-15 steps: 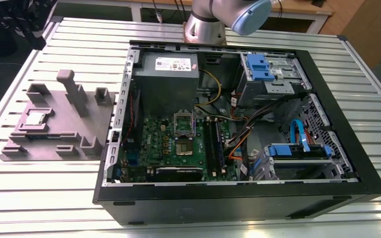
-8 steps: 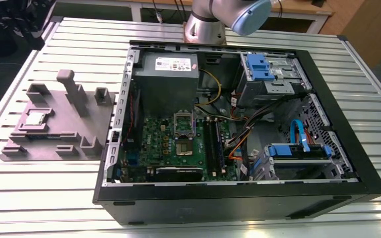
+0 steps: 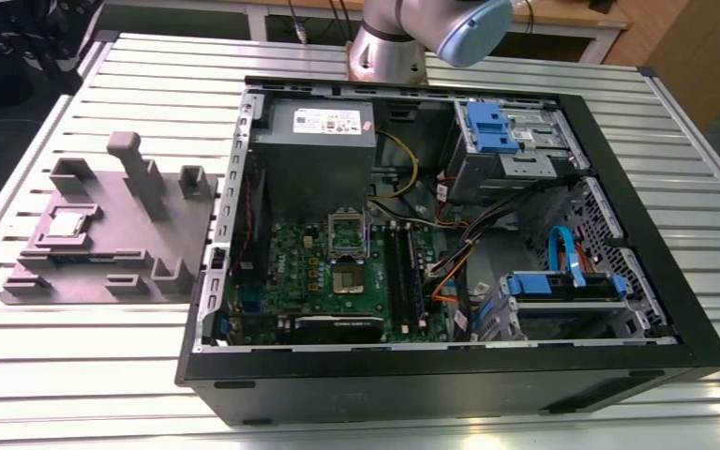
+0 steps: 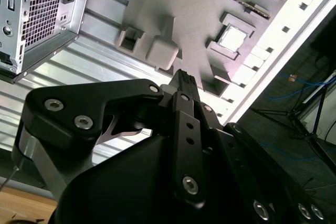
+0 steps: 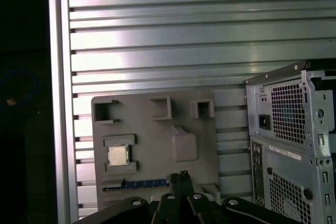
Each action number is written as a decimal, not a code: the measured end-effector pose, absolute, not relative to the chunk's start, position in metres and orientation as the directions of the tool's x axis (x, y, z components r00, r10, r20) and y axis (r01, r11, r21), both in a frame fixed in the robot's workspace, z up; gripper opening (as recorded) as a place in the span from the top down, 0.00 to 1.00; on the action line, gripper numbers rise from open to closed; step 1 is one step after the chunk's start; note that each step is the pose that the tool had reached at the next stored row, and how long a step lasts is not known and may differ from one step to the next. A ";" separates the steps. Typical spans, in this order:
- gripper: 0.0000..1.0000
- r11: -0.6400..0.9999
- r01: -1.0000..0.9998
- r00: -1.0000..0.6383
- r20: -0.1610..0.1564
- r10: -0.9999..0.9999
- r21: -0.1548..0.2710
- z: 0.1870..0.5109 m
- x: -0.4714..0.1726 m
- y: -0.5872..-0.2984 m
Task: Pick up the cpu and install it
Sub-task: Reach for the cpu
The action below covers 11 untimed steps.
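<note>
You had the slatted aluminium table (image 3: 460, 56) under everything. On it the open computer case (image 3: 660, 309) lay on its side, taking up most of the exterior view's right and middle. The arm (image 3: 411, 28) rose from behind the case's far edge.

On the exterior view's left, just beside the case but apart from it, sat the grey moulded fixture (image 3: 97, 272), with its upright posts and shallow pockets. Inside the case you could see the grey power-supply box (image 3: 316, 141) at the far end. The green motherboard (image 3: 322, 272) lay below it towards the near wall.

Your gripper (image 4: 184, 77) hung over the fixture in both wrist views, well clear of its surface. Its two fingers were brought together to a narrow tip with nothing between them.

On the motherboard the socket (image 3: 348, 239) stood with its metal frame around a dark rectangle.

A long narrow memory stick (image 5: 136, 184) lay in a slot of the fixture, near the cpu's pocket.

The cpu (image 3: 65, 223) lay flat in its square pocket on the fixture, its shiny metal top facing up. It was outside the case, well apart from the socket, and the gripper was not touching it.
</note>
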<state>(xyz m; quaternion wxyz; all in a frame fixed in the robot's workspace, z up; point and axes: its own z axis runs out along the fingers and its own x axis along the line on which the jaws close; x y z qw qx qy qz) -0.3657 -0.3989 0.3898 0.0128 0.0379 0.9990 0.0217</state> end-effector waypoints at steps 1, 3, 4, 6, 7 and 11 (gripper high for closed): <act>0.90 0.996 0.075 -0.997 -0.024 0.076 0.044 0.390 -0.366 -0.399; 0.90 0.996 0.075 -0.997 -0.024 0.076 0.044 0.390 -0.366 -0.399; 0.90 0.996 0.075 -0.997 -0.024 0.076 0.044 0.390 -0.367 -0.399; 0.90 0.996 0.075 -0.997 -0.024 0.076 0.044 0.390 -0.368 -0.399; 0.90 0.996 0.075 -0.997 -0.024 0.076 0.044 0.390 -0.368 -0.399; 0.90 0.996 0.075 -0.997 -0.024 0.076 0.044 0.390 -0.370 -0.399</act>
